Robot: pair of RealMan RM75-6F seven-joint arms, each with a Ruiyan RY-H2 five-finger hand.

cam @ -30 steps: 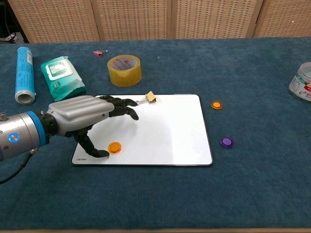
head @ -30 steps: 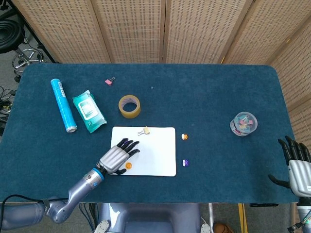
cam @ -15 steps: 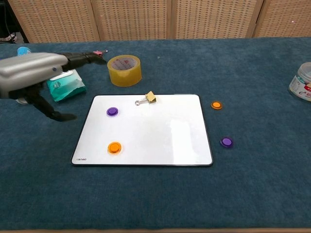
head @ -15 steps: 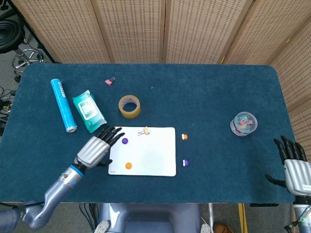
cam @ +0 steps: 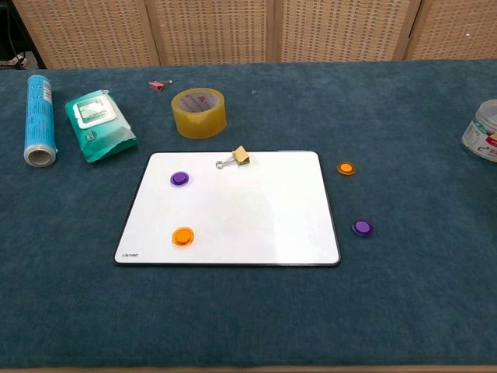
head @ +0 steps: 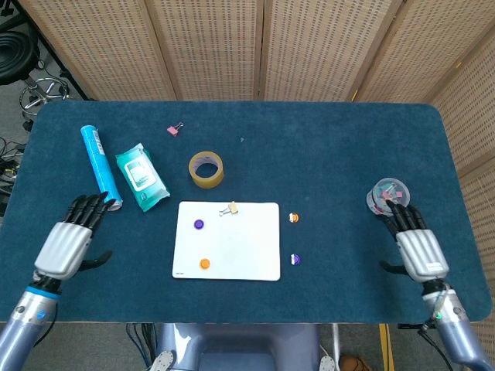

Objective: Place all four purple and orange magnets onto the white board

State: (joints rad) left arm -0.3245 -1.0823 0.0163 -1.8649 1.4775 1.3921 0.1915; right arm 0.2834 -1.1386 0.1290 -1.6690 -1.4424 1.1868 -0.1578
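The white board (head: 240, 247) (cam: 256, 217) lies flat at the table's middle. On it sit a purple magnet (head: 199, 225) (cam: 179, 179) and an orange magnet (head: 204, 263) (cam: 182, 235). Off its right edge, on the blue cloth, lie another orange magnet (head: 293, 218) (cam: 345, 168) and another purple magnet (head: 295, 259) (cam: 361, 228). My left hand (head: 68, 241) hovers open far left of the board, fingers spread, holding nothing. My right hand (head: 411, 243) is open at the right, well away from the loose magnets. Neither hand shows in the chest view.
A gold binder clip (head: 230, 209) (cam: 235, 158) lies on the board's top edge. Behind the board stand a tape roll (head: 206, 169) (cam: 199, 112), a wipes pack (head: 141, 176) (cam: 98, 114), a blue tube (head: 100, 166) (cam: 37, 108) and a pink clip (head: 174, 130). A clear tub of clips (head: 387, 195) sits by my right hand.
My left hand has drawn back from the board to the far left, uncovering the purple magnet on it. My right hand has moved inward and down toward the clip tub.
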